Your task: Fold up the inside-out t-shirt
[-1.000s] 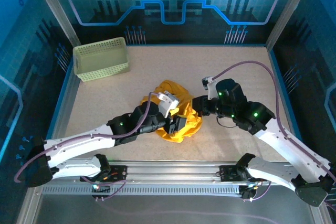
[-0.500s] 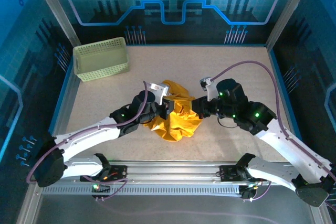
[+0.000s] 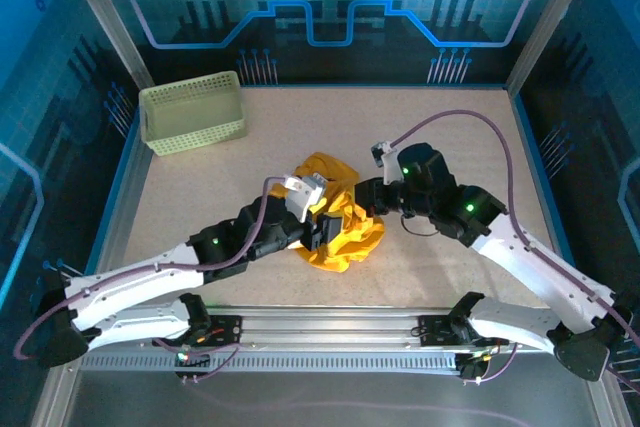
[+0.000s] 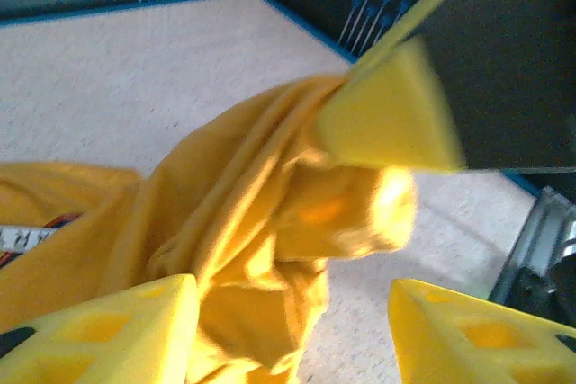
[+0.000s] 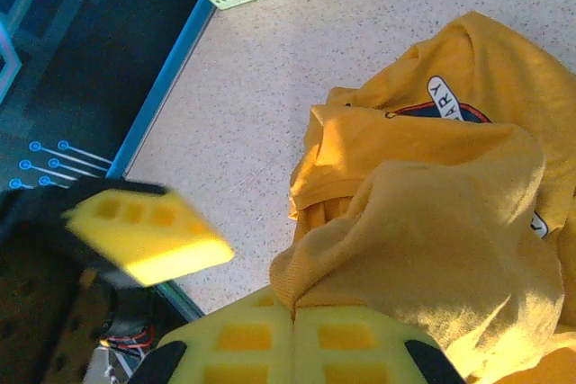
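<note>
The inside-out t-shirt (image 3: 345,232) lay as a crumpled heap on the table (image 3: 460,137), directly between the two sets of fingers; the basket (image 3: 192,115) stood well apart, beyond the left arm's fingers. The right gripper (image 5: 292,334) was clenched, its pads pressed flat together with a fold of cloth pinched in the seam between them; the rest of the shirt spilled ahead of those pads, with a dark printed patch (image 5: 454,103) showing on a farther fold. The left gripper (image 4: 288,312) stood released, its fingers wide apart; a raised ridge of cloth rose from the gap between them and ran up and forward to one of the right gripper's fingers, so the ridge's long axis pointed straight out from the left fingers toward the right ones. By my judgement the left arm was the nearer to free cloth, which sat inside its span; the coming move would likely turn on closing there, then drawing the two grips apart along that ridge; the shirt was far from flat, so folding proper had hardly begun.
</note>
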Controlling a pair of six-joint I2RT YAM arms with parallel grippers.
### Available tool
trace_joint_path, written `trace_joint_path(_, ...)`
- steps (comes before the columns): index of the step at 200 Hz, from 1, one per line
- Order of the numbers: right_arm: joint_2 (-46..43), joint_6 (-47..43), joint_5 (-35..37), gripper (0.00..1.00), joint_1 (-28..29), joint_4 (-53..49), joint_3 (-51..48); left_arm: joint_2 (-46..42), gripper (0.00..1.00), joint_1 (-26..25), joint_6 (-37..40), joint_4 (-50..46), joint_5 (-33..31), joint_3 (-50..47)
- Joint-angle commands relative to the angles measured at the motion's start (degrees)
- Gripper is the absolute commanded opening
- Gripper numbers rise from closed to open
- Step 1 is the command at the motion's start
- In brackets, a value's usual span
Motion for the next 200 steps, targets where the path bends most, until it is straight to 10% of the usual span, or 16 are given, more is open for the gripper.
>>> trace_joint_path(1,0.94,2.08,1.47,0.0,0.55,2.69,2.59,2.13,0.59,-0.58,0.67,3.16,2.05,1.17)
trace_joint_path(102,2.91,2.53,-0.76,0.0,3.35,6.99,2.39,9.4,0.66,-0.54,-5.77,15.18,2.3,-0.37)
trace_joint_path(200,2.1,2.78,8.2,0.0,3.52,1.04,2.24,9.87,0.09,-0.18,-7.51,14.26,-3.88,-0.56)
